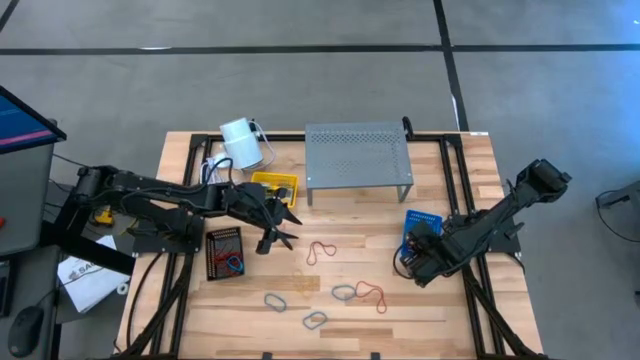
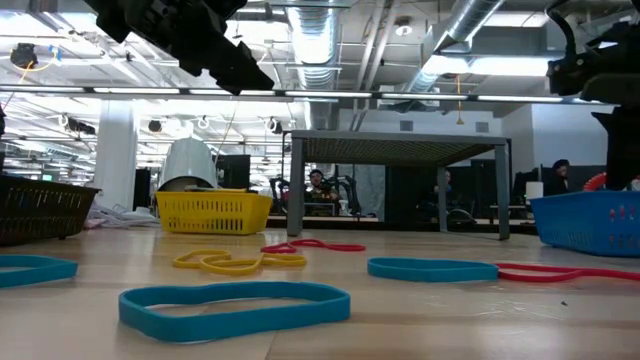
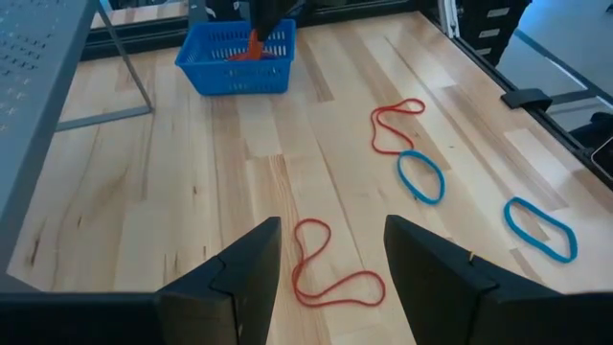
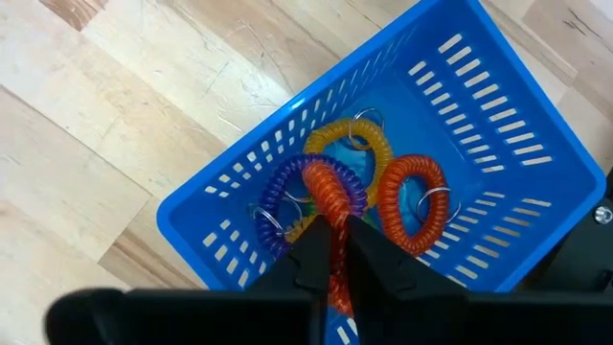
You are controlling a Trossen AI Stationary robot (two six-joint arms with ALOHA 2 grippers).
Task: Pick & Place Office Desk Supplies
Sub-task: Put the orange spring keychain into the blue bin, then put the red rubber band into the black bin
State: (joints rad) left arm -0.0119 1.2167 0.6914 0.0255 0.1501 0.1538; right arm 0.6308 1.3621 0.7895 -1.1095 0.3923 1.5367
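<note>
1. Right gripper, directly over the blue basket, pinches a red coil band, seemingly mid-drop.
2. Left gripper hovers with fingers spread above a red rubber band, well away from the basket; lowering and closing looks next.

no readable text on any basket, band or arm, white paper at lower left of the high view bears dark print, too small to read
</note>
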